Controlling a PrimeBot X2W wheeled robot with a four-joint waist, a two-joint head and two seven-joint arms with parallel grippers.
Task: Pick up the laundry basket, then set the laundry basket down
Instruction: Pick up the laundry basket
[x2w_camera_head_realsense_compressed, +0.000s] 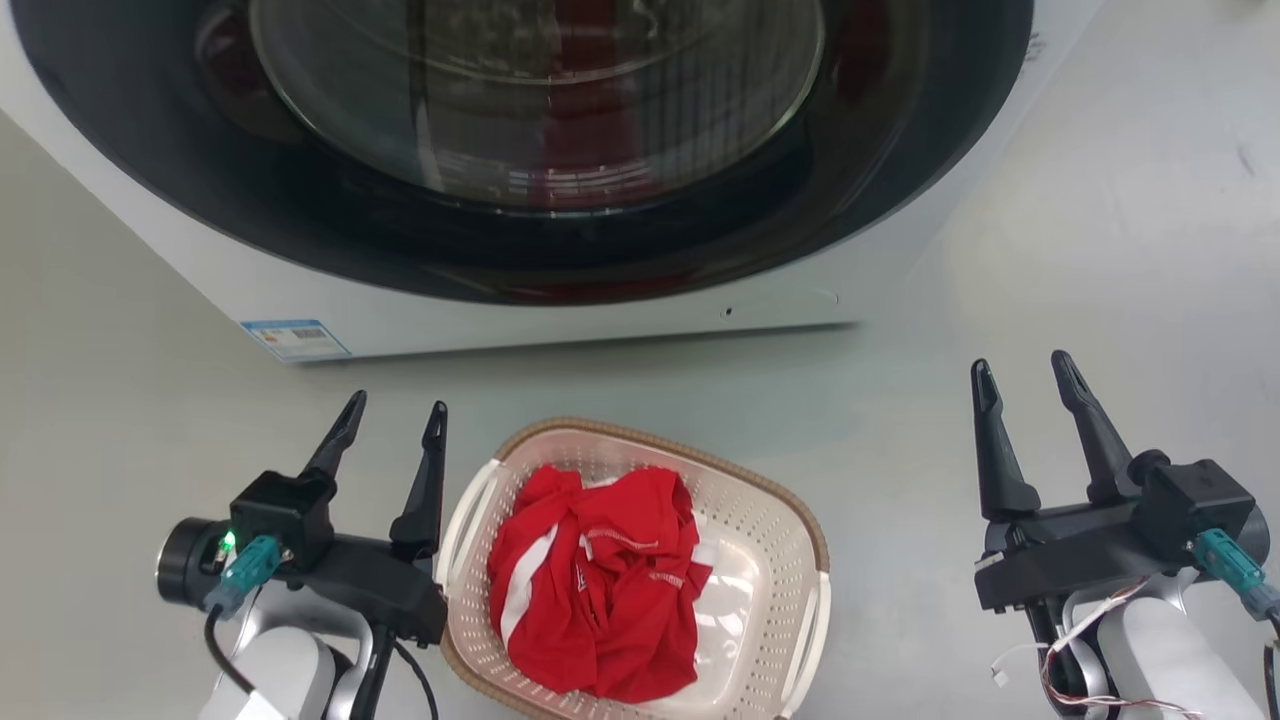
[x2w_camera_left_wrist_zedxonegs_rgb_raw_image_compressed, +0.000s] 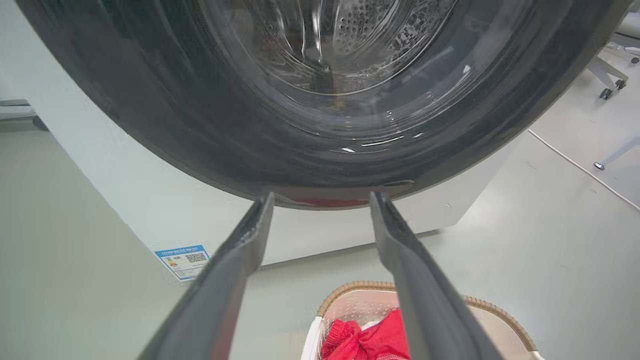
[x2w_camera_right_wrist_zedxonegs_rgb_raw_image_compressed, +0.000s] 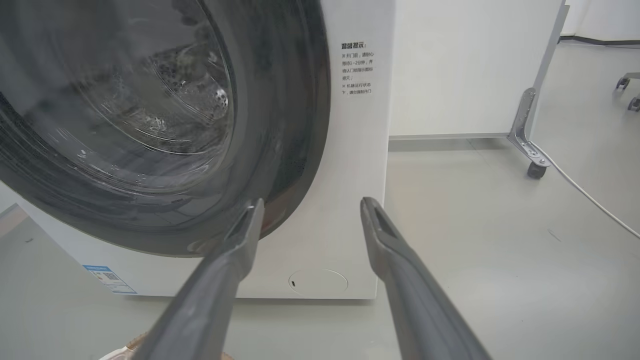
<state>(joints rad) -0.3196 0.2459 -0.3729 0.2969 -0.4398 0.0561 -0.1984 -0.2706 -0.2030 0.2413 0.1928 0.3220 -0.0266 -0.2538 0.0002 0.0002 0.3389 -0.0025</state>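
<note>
Flanking the laundry basket (x2w_camera_head_realsense_compressed: 770, 520), left end effector (x2w_camera_head_realsense_compressed: 396, 405) and right end effector (x2w_camera_head_realsense_compressed: 1022, 363) gape.

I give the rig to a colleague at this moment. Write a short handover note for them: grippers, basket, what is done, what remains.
Left gripper: open, empty, close beside the left handle of the basket.
Right gripper: open, empty, apart from the basket, on its right.
Basket: on the floor before the washer, red clothes inside.
Done: no grip visible.
Left: grasp, lift, set down.
</note>
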